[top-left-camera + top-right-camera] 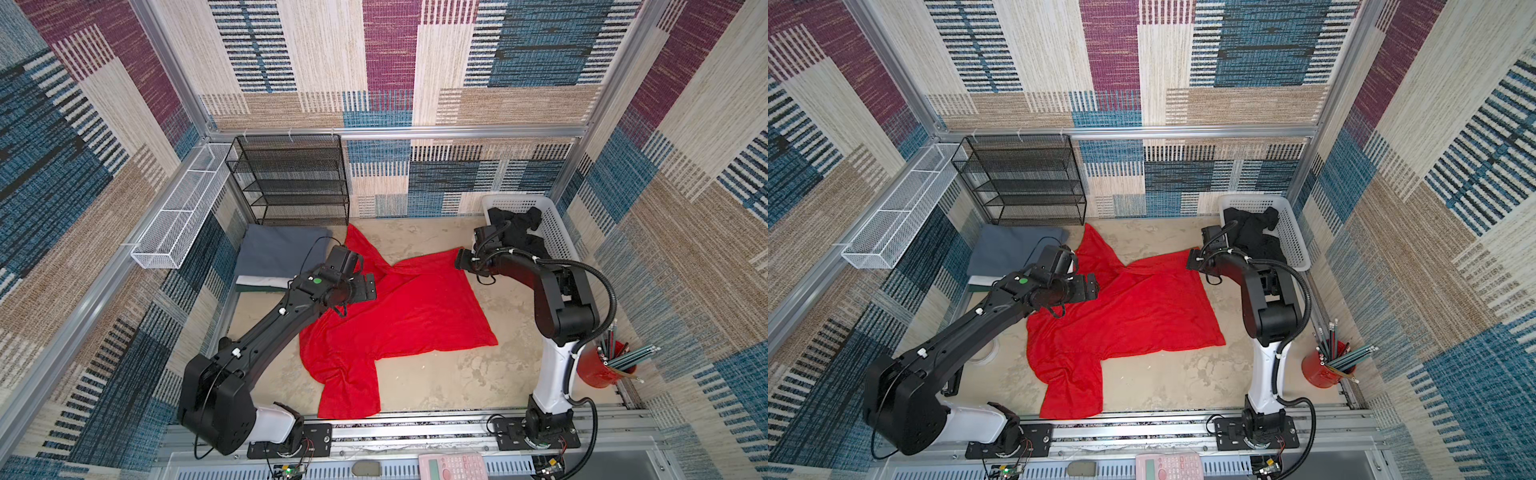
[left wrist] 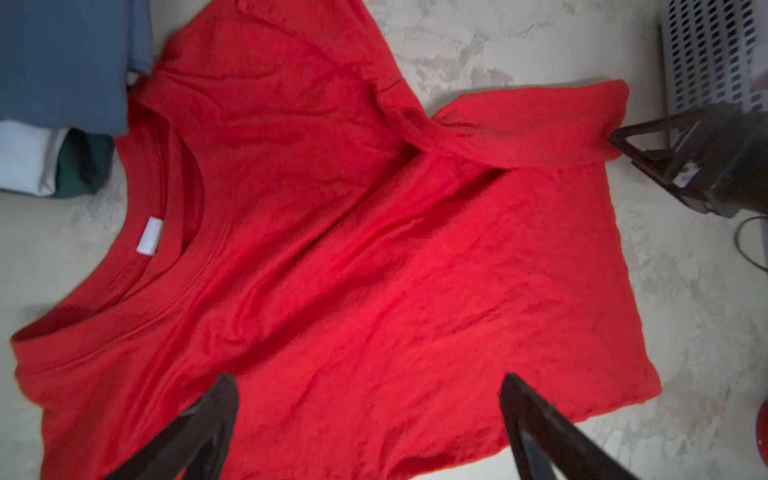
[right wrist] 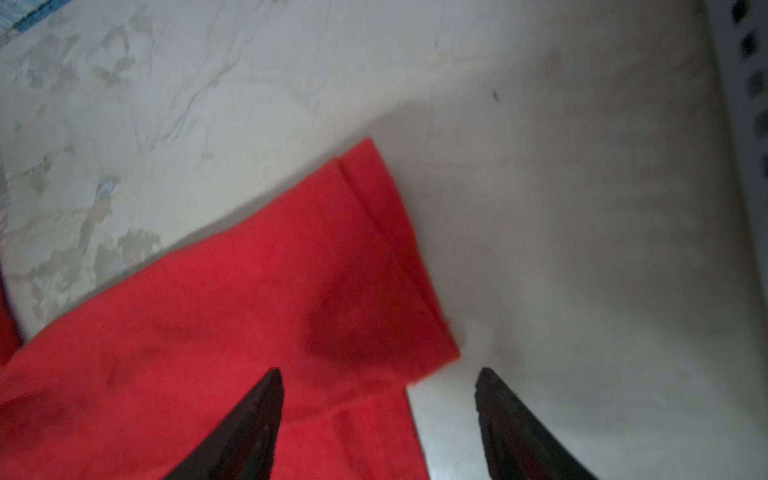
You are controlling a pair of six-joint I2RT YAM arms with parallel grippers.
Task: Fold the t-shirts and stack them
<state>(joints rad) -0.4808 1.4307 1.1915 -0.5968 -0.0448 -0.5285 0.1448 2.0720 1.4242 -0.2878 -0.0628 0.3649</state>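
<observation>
**Operator:** Where is the red t-shirt (image 1: 415,316)?

**Spotter:** It's spread across the middle of your table (image 1: 457,382). The collar is to the left and the hem to the right, with one sleeve far and one near. In both top views your left arm covers the collar. Only the left wrist view shows the white neck label (image 2: 148,236).

**Operator:** And my grippers?

**Spotter:** Your left gripper (image 2: 368,384) hangs over the shirt's chest, jaws wide apart, holding nothing. Your right gripper (image 3: 379,374) is at the far right hem corner, jaws parted. One finger is over cloth and one over bare table, and blur hides whether either touches.

**Operator:** The other shirts?

**Spotter:** A grey t-shirt (image 1: 278,249) tops the far-left stack. A white t-shirt (image 2: 25,158) and a dark green t-shirt (image 2: 83,166) show only as edges beneath it. A black t-shirt (image 1: 515,232) lies in the white basket (image 1: 559,237), partly behind your right arm.
</observation>
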